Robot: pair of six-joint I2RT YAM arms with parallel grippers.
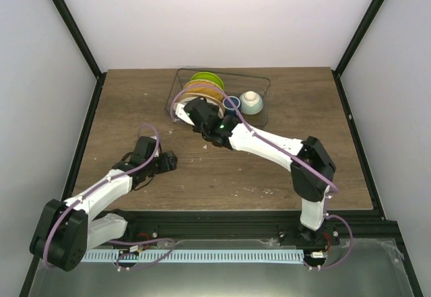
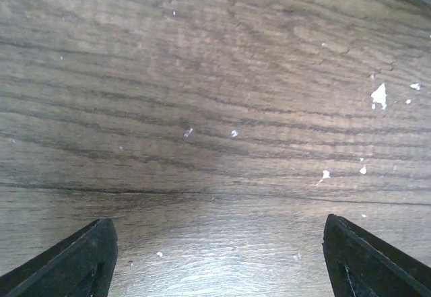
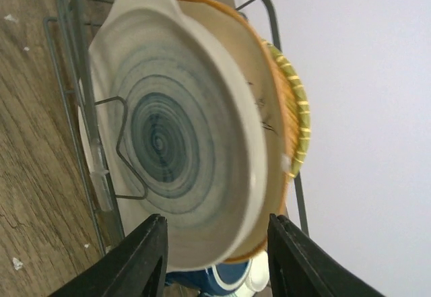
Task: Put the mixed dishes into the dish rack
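The dish rack (image 1: 267, 93) is a dark wire frame at the table's back centre. In it stand the lime-green plate (image 1: 205, 79), the tan woven-look plate (image 1: 202, 93), the beige plate and, in front of it, a white blue-ringed plate. The dark blue mug (image 1: 232, 103) and the pale mint bowl (image 1: 251, 102) sit in its right part. My right gripper (image 1: 196, 113) is at the ringed plate. In the right wrist view its jaws (image 3: 217, 256) stand wide apart round the lower rim of that plate (image 3: 168, 135). My left gripper (image 1: 168, 162) is open and empty over bare wood (image 2: 219, 256).
In the right wrist view the tan plate (image 3: 277, 102) and green plate (image 3: 304, 122) stand behind the ringed one, with rack wires (image 3: 81, 75) on the left and the mug (image 3: 229, 282) below. White specks (image 2: 379, 95) dot the wooden table. Black frame posts stand at the corners.
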